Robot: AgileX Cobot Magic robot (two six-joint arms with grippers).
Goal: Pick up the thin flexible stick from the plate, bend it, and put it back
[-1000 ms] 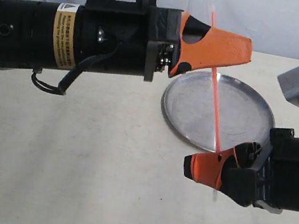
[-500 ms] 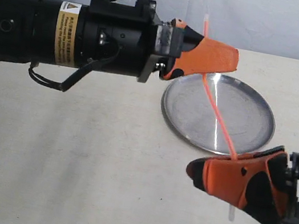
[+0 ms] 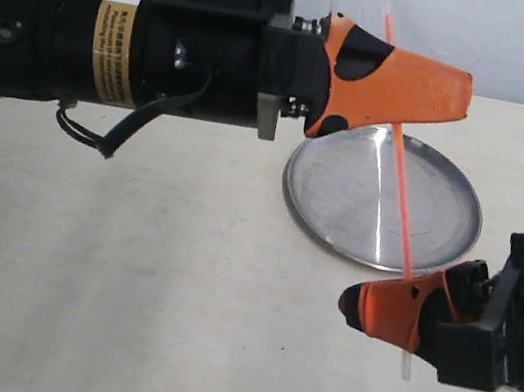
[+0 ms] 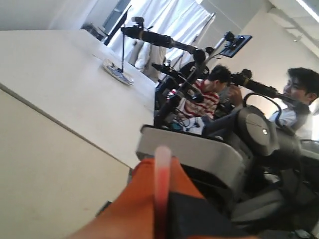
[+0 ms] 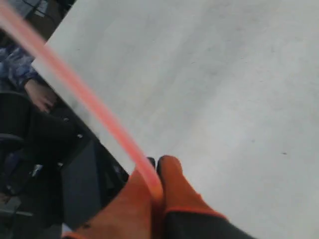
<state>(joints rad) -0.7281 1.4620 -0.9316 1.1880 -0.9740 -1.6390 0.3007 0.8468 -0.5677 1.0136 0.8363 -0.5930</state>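
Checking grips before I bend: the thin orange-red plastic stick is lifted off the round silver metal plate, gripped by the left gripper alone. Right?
Not alone: the right gripper is shut on the stick too, at its lower end, as the right wrist view shows. The left gripper holds the upper end, off the plate.

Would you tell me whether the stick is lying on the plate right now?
No, the left gripper and right gripper each clamp the stick, holding it up off the plate.
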